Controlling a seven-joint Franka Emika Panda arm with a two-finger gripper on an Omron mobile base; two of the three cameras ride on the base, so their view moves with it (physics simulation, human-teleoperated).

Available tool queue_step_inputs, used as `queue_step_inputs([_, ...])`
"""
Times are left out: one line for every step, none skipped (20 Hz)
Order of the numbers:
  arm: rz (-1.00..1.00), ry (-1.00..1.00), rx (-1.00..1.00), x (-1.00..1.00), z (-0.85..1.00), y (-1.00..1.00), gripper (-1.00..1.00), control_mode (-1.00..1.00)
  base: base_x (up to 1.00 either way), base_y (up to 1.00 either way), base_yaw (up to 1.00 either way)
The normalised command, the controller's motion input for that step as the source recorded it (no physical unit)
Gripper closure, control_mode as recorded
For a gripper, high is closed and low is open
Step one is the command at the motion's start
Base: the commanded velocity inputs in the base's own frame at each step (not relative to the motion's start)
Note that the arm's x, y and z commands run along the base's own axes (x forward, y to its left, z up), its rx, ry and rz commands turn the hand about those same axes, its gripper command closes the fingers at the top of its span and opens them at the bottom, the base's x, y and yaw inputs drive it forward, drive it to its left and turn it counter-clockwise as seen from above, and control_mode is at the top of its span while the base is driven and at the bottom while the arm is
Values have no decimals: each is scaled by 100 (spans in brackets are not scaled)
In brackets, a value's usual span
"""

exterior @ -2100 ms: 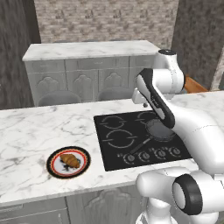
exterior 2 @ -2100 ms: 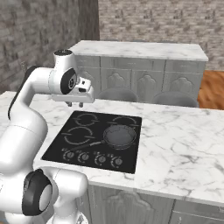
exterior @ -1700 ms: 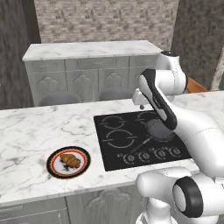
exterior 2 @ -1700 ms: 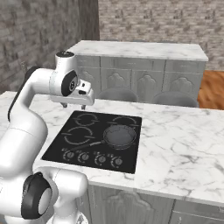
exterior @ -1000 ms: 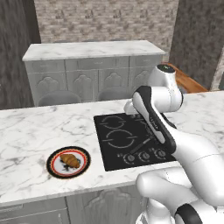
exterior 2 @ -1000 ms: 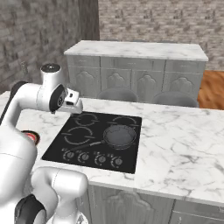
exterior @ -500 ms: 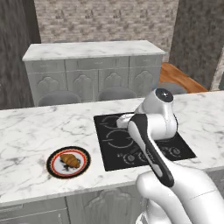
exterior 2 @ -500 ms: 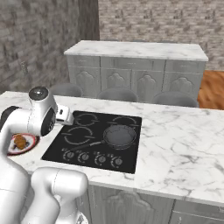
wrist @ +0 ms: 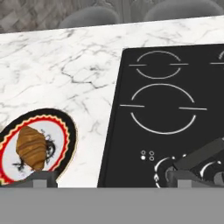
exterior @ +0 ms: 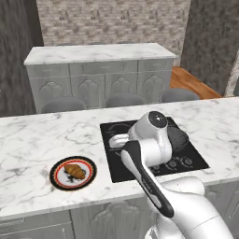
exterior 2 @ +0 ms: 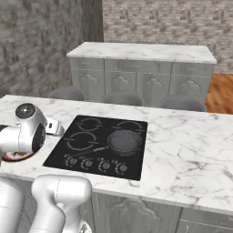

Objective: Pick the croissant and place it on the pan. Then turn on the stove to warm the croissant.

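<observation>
The arm swung down from the stove [exterior: 154, 154] toward the plate [exterior: 88, 173]. The gripper [wrist: 107, 177] (jaws wide, empty) neared the croissant [wrist: 31, 146], unpicked.

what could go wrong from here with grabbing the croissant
The croissant is small and lies on a plate with a raised black and red rim, so the open gripper, not yet over it, might catch the rim or push the plate instead. The pan sits far across the stove, so a loose pinch could drop the pastry on the way.
</observation>
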Motion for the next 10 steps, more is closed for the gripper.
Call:
queue_step_inputs([1,0,0,0,-11,56,-100,-100,0,0,0])
queue_step_inputs([1,0,0,0,-9,56,-100,-100,0,0,0])
queue_step_inputs([1,1,0,0,-8,59,-100,-100,0,0,0])
queue_step_inputs([1,0,0,0,-4,59,-100,-100,0,0,0])
queue_step_inputs([1,0,0,0,-4,58,-100,-100,0,0,0])
queue_step_inputs([1,0,0,0,-1,53,-100,-100,0,0,0])
queue_step_inputs([0,0,0,0,0,51,-100,-100,0,0,0])
queue_step_inputs([0,0,0,0,0,51,-100,-100,0,0,0])
queue_step_inputs([0,0,0,0,0,51,-100,-100,0,0,0])
queue_step_inputs([0,0,0,0,0,51,-100,-100,0,0,0])
